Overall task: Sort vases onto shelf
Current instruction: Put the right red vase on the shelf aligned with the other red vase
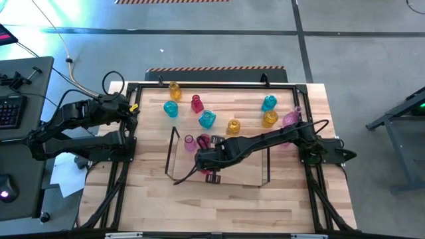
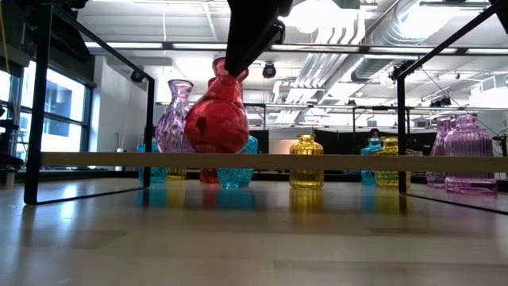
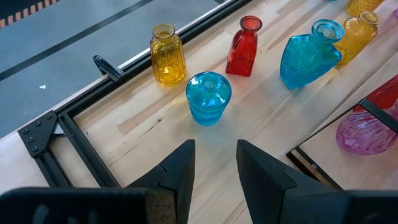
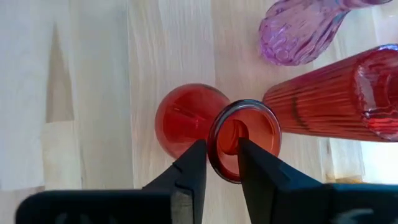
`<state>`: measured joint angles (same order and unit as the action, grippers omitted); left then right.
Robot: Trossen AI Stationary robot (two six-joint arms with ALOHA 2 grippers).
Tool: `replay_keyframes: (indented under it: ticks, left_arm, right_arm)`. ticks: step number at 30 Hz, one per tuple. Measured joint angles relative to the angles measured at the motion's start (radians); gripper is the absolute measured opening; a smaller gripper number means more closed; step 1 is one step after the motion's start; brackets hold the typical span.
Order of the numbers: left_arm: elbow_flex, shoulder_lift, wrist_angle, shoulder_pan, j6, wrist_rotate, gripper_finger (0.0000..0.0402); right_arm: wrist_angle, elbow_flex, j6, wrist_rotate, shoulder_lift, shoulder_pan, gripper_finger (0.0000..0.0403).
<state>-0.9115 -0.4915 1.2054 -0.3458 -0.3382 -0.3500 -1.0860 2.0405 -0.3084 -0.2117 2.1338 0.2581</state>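
My right gripper (image 1: 202, 157) reaches over the shelf's (image 1: 219, 184) left part and is part open at the rim of a round red vase (image 2: 216, 119). Behind it on the shelf stand a pink vase (image 2: 176, 111) and a ribbed red vase (image 4: 329, 93). On the table beyond the shelf stand several more vases: yellow (image 3: 166, 55), cyan (image 3: 208, 96), red (image 3: 244, 46), cyan (image 3: 308, 53), yellow (image 1: 233, 126), and cyan, yellow and pink ones (image 1: 291, 119) at far right. My left gripper (image 3: 216, 158) hangs open over the table's far left part, short of the cyan vase, touching nothing. My right gripper has its fingers loose about the rim of the round red vase's mouth (image 4: 214, 146), coming from above and pointing down. One finger (image 4: 194, 162) is outside the neck, and the other (image 4: 252, 158) lies over the mouth opening. The vase is upright below the fingers. Whether its base touches the shelf, I cannot tell.
The shelf has thin dark upright frames (image 2: 32, 119) at both short ends, and its right part (image 1: 246, 166) holds no vases. A black metal frame (image 1: 219, 84) borders the wooden table. A desk with a keyboard (image 1: 10, 109) stands off the table's left.
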Motion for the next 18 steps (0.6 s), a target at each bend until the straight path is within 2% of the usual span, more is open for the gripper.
replay_keyframes:
  ticks: [10, 18]
  left_arm:
    - [0.000, 0.000, 0.000, 0.000, 0.001, 0.000, 0.0111]
    - [0.000, 0.000, 0.001, 0.000, 0.011, 0.000, 0.0111]
  right_arm:
    - [0.005, 0.094, 0.022, -0.027, -0.002, 0.013, 0.0074]
    - [0.009, 0.107, 0.000, -0.023, -0.002, 0.025, 0.0067]
